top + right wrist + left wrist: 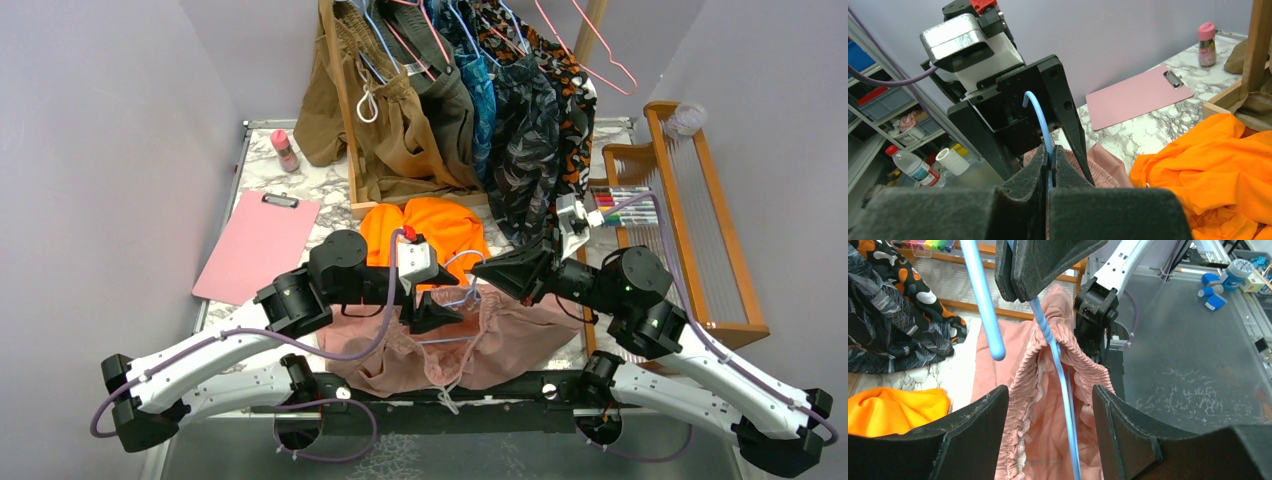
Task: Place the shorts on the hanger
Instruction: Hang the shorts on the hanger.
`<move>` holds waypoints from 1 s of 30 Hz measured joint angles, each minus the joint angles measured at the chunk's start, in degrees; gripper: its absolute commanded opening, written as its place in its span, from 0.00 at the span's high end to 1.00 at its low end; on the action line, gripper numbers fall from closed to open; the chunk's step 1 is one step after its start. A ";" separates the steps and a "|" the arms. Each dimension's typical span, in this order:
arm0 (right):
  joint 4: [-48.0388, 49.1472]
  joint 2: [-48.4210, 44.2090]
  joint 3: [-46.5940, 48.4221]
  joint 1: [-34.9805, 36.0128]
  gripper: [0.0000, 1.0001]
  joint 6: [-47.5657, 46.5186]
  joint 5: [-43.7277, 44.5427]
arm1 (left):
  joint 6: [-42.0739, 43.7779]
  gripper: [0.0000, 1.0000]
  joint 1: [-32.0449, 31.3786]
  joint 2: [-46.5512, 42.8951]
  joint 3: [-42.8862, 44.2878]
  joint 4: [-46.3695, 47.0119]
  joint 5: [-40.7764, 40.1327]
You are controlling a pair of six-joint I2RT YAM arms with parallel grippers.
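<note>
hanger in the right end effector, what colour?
Light blue hanger; clearest in the left wrist view.

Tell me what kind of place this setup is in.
Likely a robotics lab staged for clothes hanging: a wooden rack of hung garments, a marble-patterned table, and storage shelves alongside.
</note>
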 measured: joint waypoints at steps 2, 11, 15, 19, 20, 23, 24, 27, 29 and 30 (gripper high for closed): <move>-0.02 0.04 0.17 0.00 0.99 -0.20 -0.24 | 0.26 0.44 0.00 0.76 0.00 0.02 0.46; -0.02 0.83 0.57 0.00 0.99 -0.66 -0.55 | -0.04 0.70 0.00 2.71 -0.07 2.34 1.40; -0.02 1.27 0.57 -0.07 0.99 -0.94 -0.63 | -1.33 1.00 0.00 2.64 -0.87 4.94 1.44; -0.50 1.46 0.70 -0.11 0.98 -1.44 -0.68 | -2.54 1.00 0.04 2.05 -2.47 6.78 1.03; -0.63 1.62 0.83 -0.11 0.89 -1.46 -0.68 | -2.69 1.00 0.04 1.84 -2.73 7.02 0.83; -2.05 2.19 2.12 -0.11 0.55 -1.53 -0.74 | -2.84 1.00 0.04 0.72 -3.52 7.50 -0.72; -2.84 2.29 2.82 -0.11 0.48 -1.51 -0.74 | -2.82 1.00 0.02 0.04 -3.91 7.48 -1.75; -6.10 2.40 6.23 -0.04 0.42 -2.62 -0.24 | -2.43 1.00 0.02 -2.69 -5.22 6.99 -5.55; -8.94 2.32 8.61 -0.04 0.42 -3.67 0.59 | -2.05 1.00 0.02 -4.72 -5.70 6.03 -8.31; -10.58 2.10 9.70 -0.04 0.42 -4.28 1.18 | -1.81 1.00 0.02 -5.86 -5.86 5.53 -9.68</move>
